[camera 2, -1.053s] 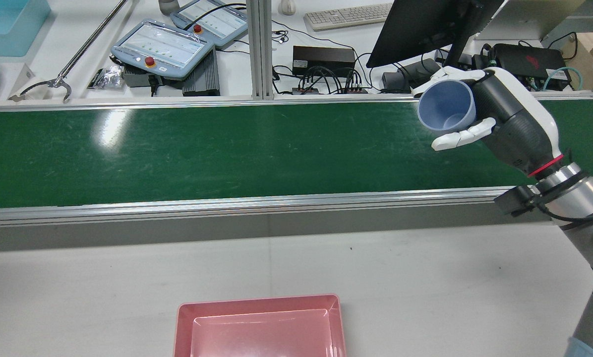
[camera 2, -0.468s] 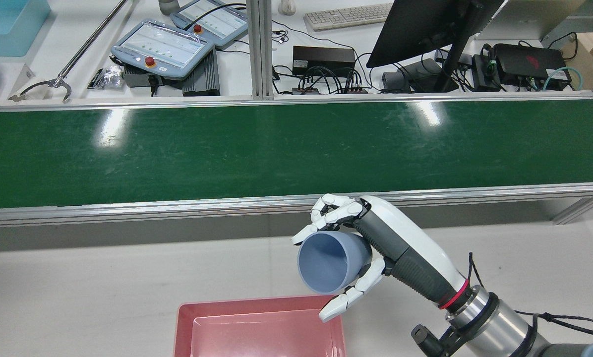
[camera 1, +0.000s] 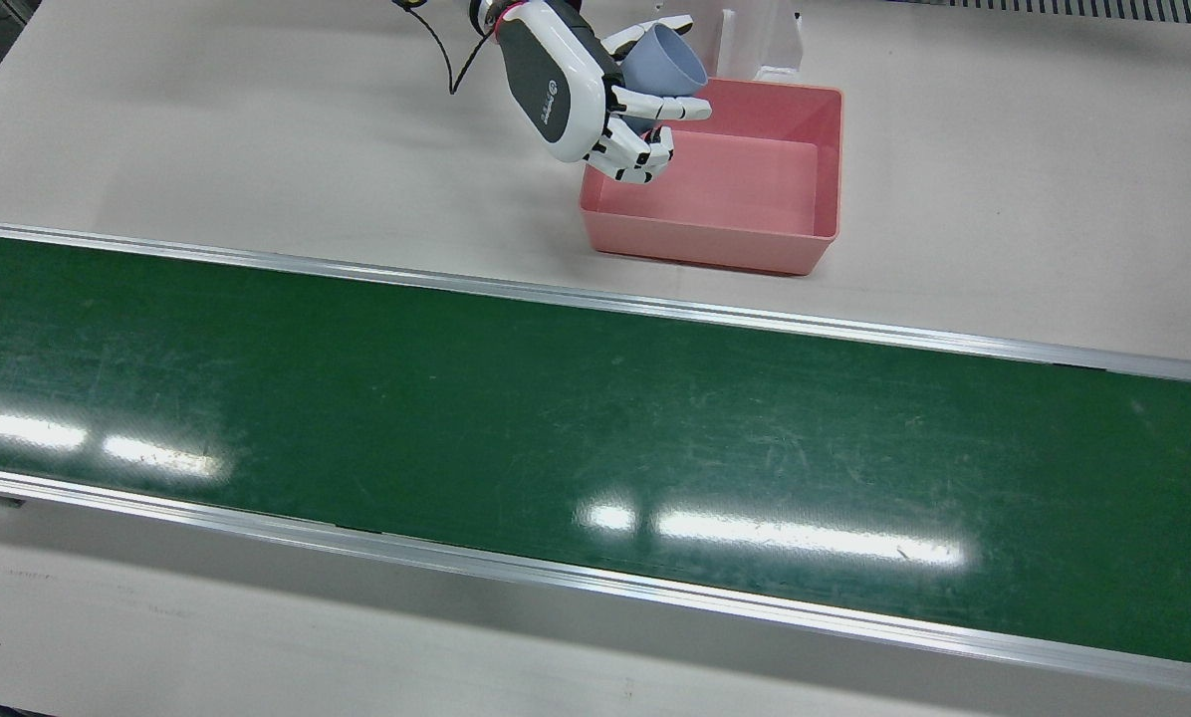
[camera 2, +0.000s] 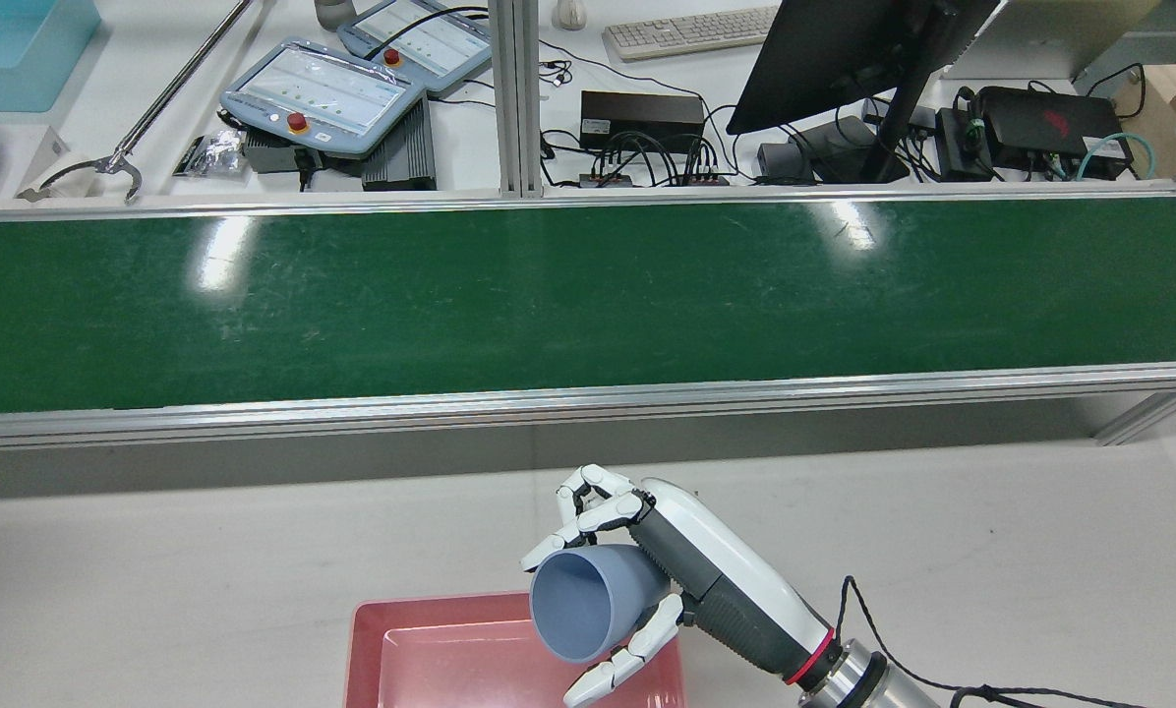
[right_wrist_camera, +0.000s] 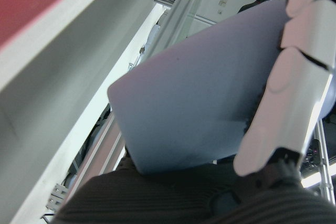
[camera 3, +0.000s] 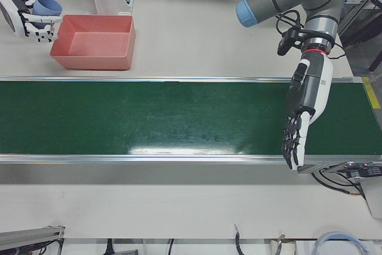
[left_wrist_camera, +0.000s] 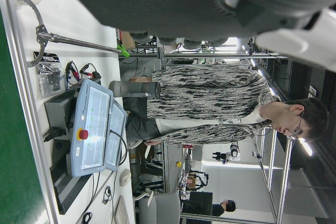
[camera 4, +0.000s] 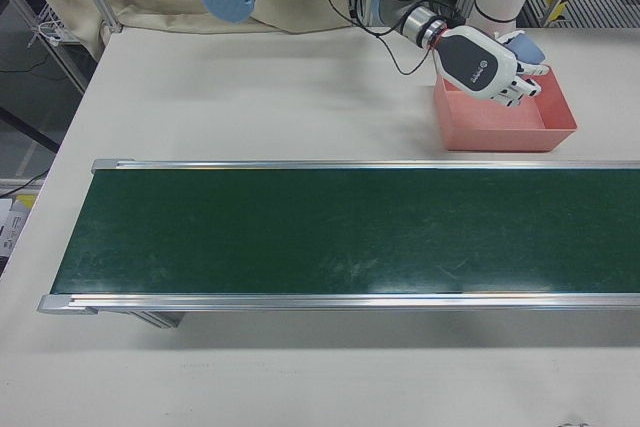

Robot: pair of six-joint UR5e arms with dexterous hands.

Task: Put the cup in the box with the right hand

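Note:
My right hand (camera 2: 691, 565) is shut on a blue-grey cup (camera 2: 588, 610) and holds it tilted, its mouth facing the pink box (camera 2: 362, 639). In the front view the cup (camera 1: 660, 55) hangs over the box's (camera 1: 705, 244) corner nearest the right arm, above the rim, with the hand (camera 1: 566, 85) just beside that corner. The right hand view shows the cup's wall (right_wrist_camera: 199, 108) close up under the fingers (right_wrist_camera: 299, 93). My left hand (camera 3: 301, 111) is open and empty, its fingers pointing almost level out over the green belt's operator-side edge.
The green conveyor belt (camera 1: 595, 418) runs across the table between the box and the operators' side. A white bracket (camera 1: 760, 40) stands right behind the box. A monitor, teach pendants and cables (camera 2: 647, 128) lie beyond the belt.
My right hand carried the cup from above the belt's far right back across to the near table, then lower and left, to above the box's corner.

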